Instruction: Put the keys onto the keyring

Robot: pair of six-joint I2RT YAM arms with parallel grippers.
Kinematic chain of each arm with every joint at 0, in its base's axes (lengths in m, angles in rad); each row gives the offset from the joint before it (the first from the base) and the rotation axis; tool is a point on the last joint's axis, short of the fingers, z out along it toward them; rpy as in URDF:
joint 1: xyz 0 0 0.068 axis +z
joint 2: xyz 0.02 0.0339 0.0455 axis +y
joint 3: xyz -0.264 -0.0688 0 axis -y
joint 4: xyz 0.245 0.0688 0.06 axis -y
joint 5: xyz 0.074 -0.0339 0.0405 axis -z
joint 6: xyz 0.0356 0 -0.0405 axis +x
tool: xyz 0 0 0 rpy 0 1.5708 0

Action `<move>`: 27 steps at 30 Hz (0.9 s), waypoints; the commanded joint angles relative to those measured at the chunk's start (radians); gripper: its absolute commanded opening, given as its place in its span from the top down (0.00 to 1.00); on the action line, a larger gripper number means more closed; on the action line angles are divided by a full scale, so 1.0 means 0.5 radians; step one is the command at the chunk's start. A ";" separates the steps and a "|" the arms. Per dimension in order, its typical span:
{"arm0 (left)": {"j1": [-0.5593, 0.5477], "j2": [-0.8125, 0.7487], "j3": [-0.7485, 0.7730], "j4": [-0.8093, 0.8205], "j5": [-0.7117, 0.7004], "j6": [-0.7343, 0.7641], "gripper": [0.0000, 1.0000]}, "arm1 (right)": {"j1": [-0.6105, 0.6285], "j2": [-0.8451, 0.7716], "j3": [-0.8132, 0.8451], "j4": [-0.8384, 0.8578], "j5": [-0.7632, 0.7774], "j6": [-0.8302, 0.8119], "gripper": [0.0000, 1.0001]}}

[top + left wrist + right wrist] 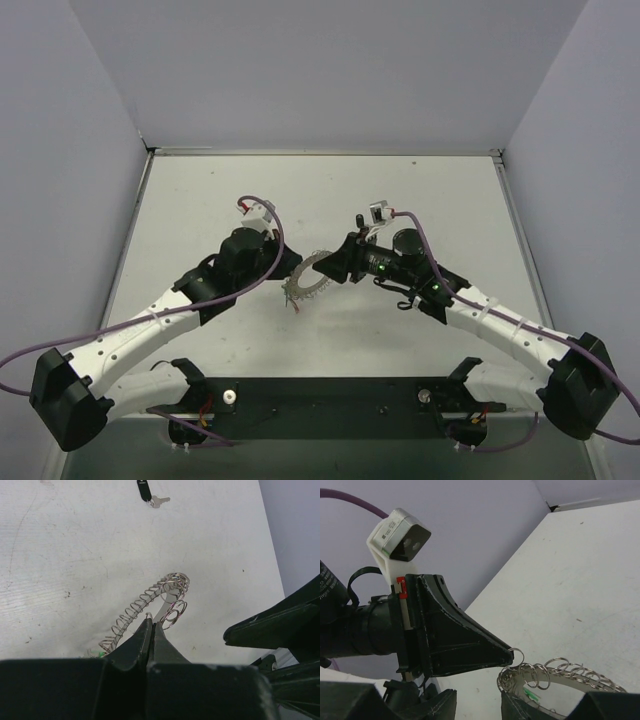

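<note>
Keyring (pixel 142 601): silvery wire with a coil-like rim, small loops bunched at its far end and a flat bright strip inside. It is held in the air above mid-table, between the two claws.
Black key (pixel 149 493): black plastic head and short silver blade. It lies flat on the table, well beyond the keyring and apart from both claws.
Green sliver (pixel 531 695): under the coil, too small to identify.
Table (pixel 60 555): white, matte, scuffed and speckled.
Left claw (pixel 151 630): black wedge-shaped fingers clenched on the keyring's rim. The arm reaches in from the near left, and its fingers hide the keyring's near part.
Right claw (pixel 337 266): jaws apart, grasping nothing, tips just right of the keyring. The arm angles in from the near right.
</note>
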 commanded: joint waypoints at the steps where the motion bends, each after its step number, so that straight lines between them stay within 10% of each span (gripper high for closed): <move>1: 0.015 -0.063 0.040 0.223 0.035 -0.050 1.00 | 0.011 0.119 0.108 0.184 -0.207 0.027 0.61; 27: 0.021 -0.124 0.009 0.318 0.115 -0.019 1.00 | 0.020 0.104 0.074 0.009 0.121 -0.126 0.58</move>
